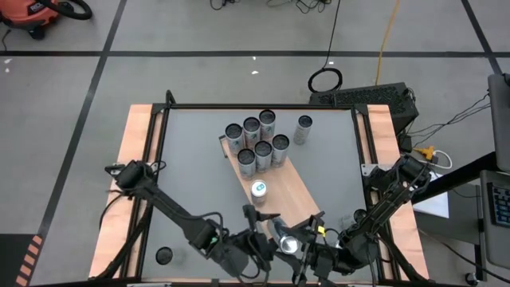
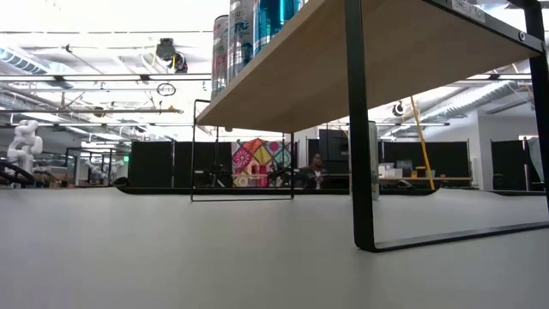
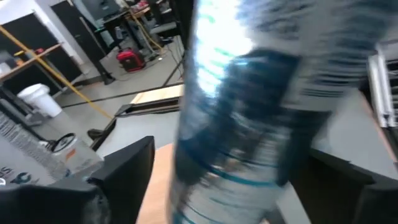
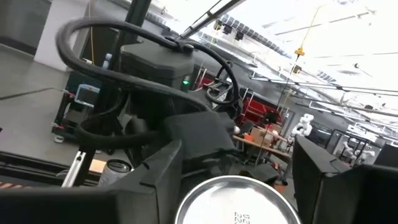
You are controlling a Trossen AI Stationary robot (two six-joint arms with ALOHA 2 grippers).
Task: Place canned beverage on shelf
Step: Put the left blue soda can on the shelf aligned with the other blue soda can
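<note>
Can: we see it [image 1: 288, 245] at the shelf's [image 1: 296, 194] near end, between both tools.
Right tool [image 1: 307, 253]: part open beside the can.
Left tool [image 1: 267, 239]: around the can; grip unclear to us.
Shelf: seven cans [image 1: 256, 141] farther along.

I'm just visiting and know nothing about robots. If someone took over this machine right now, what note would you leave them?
Right hand: part open beside a can, at the near end of the shelf.
Left hand: right beside the same can, which fills its wrist view; I cannot tell whether it is gripping.
Done: six cans stand clustered at the shelf's far end, and a seventh can stands alone mid-board.
Left: set the held can on the shelf. One lone can stands on the table beside the shelf's far end and probably goes next.
</note>
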